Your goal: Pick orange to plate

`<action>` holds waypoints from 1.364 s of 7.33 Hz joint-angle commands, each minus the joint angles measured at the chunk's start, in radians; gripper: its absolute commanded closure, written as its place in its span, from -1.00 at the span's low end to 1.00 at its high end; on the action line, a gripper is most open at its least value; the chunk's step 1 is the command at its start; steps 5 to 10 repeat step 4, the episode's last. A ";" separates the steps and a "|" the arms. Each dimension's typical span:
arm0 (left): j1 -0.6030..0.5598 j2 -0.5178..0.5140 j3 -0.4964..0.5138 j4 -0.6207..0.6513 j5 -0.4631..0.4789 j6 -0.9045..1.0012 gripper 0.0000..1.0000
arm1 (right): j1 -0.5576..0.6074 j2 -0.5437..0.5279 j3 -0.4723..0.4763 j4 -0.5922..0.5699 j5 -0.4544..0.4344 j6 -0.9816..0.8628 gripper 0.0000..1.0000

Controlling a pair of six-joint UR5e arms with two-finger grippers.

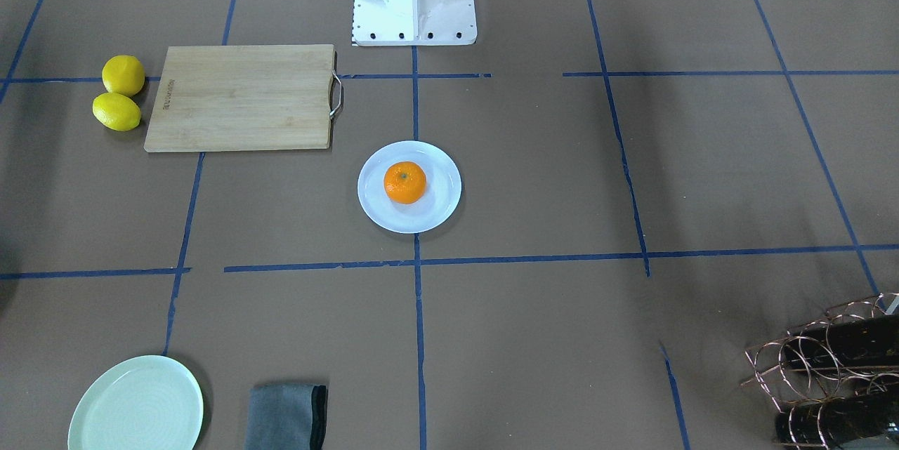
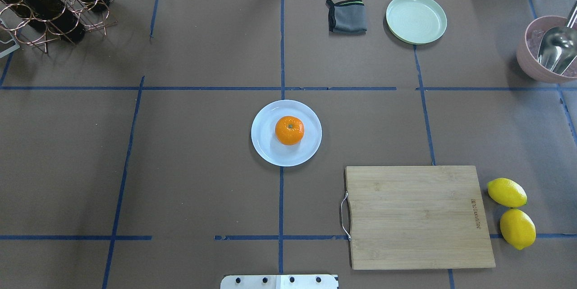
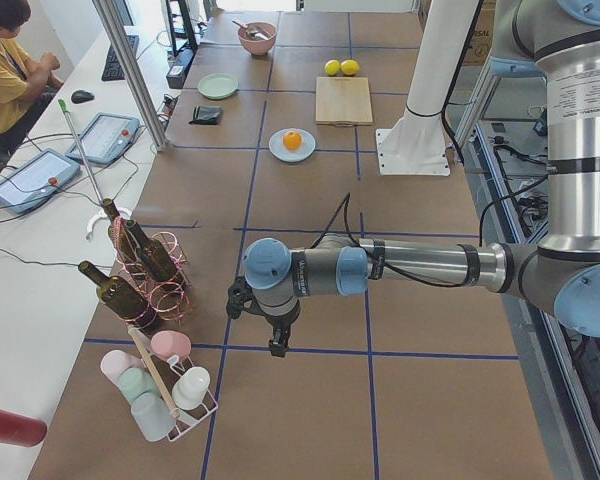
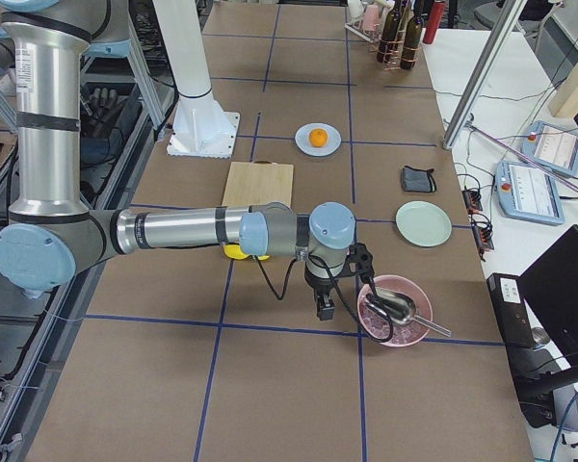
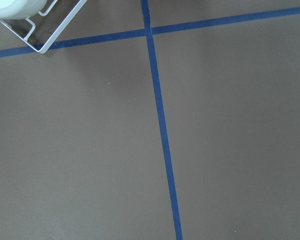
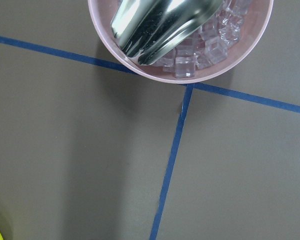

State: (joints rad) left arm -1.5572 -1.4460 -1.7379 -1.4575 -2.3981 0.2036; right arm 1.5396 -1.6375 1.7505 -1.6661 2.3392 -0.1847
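Note:
The orange (image 2: 289,130) rests on the glossy white plate (image 2: 270,151) at the middle of the table, stem dot up; it also shows as the orange (image 1: 404,182) on the plate (image 1: 441,206) in the front-facing view. Neither arm is near it. The left gripper (image 3: 278,345) hangs high over the table far off at the robot's left end, by the bottle rack. The right gripper (image 4: 325,310) hangs at the right end beside the pink bowl. Both show only in the side views, so I cannot tell whether they are open or shut.
A wooden cutting board (image 2: 417,216) lies near the robot's right, with two lemons (image 2: 506,192) beside it. A mint-green plate (image 2: 416,18) and grey cloth (image 2: 346,16) sit at the far side. A pink bowl (image 6: 190,75) holds ice and a scoop. A wine rack (image 2: 45,5) stands far left.

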 commanded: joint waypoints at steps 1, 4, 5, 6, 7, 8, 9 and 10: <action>0.000 -0.004 0.000 0.000 0.001 0.000 -1.00 | 0.001 0.005 -0.002 -0.001 -0.021 0.005 -1.00; 0.002 -0.020 0.001 0.009 0.002 0.000 -1.00 | 0.001 0.005 -0.003 -0.001 -0.020 0.005 -1.00; 0.002 -0.020 0.001 0.009 0.002 0.000 -1.00 | 0.001 0.005 -0.003 -0.001 -0.020 0.005 -1.00; 0.002 -0.020 0.001 0.009 0.002 0.000 -1.00 | 0.001 0.005 -0.003 -0.001 -0.020 0.005 -1.00; 0.002 -0.020 0.001 0.009 0.002 0.000 -1.00 | 0.001 0.005 -0.003 -0.001 -0.020 0.005 -1.00; 0.002 -0.020 0.001 0.009 0.002 0.000 -1.00 | 0.001 0.005 -0.003 -0.001 -0.020 0.005 -1.00; 0.002 -0.020 0.001 0.009 0.002 0.000 -1.00 | 0.001 0.005 -0.003 -0.001 -0.020 0.005 -1.00; 0.002 -0.020 0.001 0.009 0.002 0.000 -1.00 | 0.001 0.005 -0.003 -0.001 -0.020 0.005 -1.00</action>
